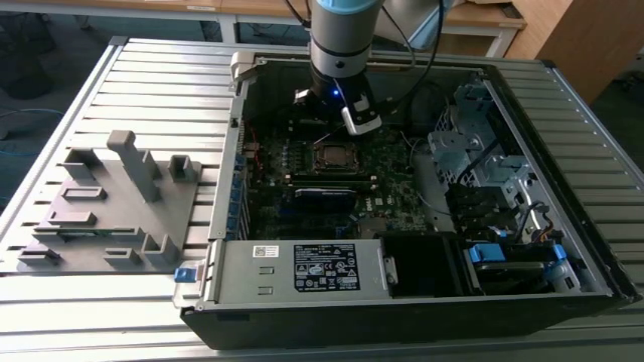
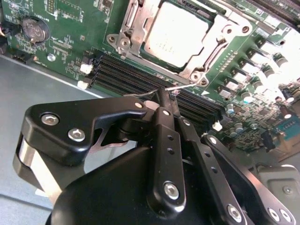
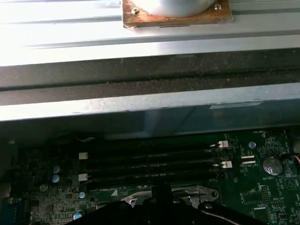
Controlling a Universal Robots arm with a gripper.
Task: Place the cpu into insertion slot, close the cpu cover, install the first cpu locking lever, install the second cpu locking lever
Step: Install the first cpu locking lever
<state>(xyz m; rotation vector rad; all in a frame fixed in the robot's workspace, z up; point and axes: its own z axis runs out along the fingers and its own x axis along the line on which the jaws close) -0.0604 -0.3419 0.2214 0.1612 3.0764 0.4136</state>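
The cpu (image 2: pixel 178 32) lies flat in the insertion slot (image 1: pixel 332 154), its silver face showing. The cpu cover (image 2: pixel 174 67) is down around it as a silver frame. My gripper (image 2: pixel 162 93) hangs beside the socket, over the memory slots (image 2: pixel 136 77), with its black fingers shut together. A thin silver locking lever (image 2: pixel 182 87) crosses right at the fingertips; I cannot tell if it is pinched or just touched. In the exterior view the gripper (image 1: pixel 354 130) sits just beyond the socket's far edge. The first wrist view shows the socket's metal edge (image 3: pixel 140 194) under the gripper (image 3: pixel 161 194).
The open computer case's walls (image 1: pixel 234 113) ring the motherboard. A power supply (image 1: pixel 302 268) fills the near side and a drive cage (image 1: pixel 473 151) stands at the exterior view's right. A black card (image 1: pixel 324 194) lies near the socket. A grey fixture (image 1: pixel 111 204) stands outside the case.
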